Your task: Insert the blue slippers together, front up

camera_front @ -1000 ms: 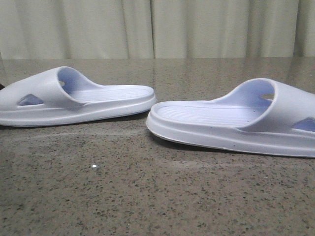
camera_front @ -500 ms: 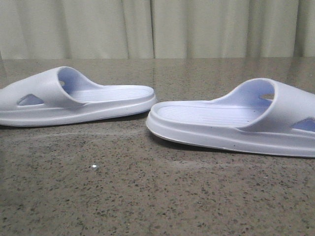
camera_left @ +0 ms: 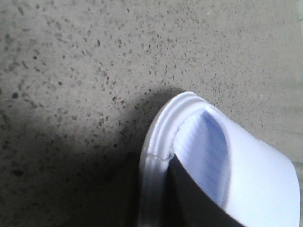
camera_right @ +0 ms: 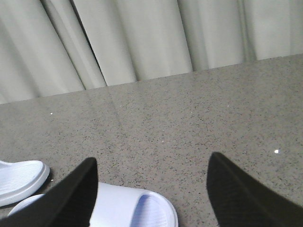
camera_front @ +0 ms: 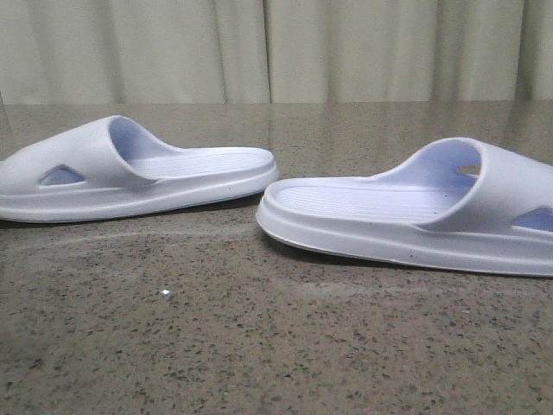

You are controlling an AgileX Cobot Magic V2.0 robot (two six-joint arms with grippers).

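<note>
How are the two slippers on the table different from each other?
The left slipper has its strap on the left end, the right slipper on the right end. The left one lies farther back, the right one nearer the camera. Both are pale blue-white, sole down, with ribbed footbeds.

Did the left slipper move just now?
Yes. The left slipper has turned a little: its heel end swung slightly toward the right slipper, which stayed put on the stone table.

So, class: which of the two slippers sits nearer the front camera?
The right-hand slipper. It sits lower and larger in the front view, its strap end toward the right edge; the left-hand slipper lies farther back on the table.
</note>
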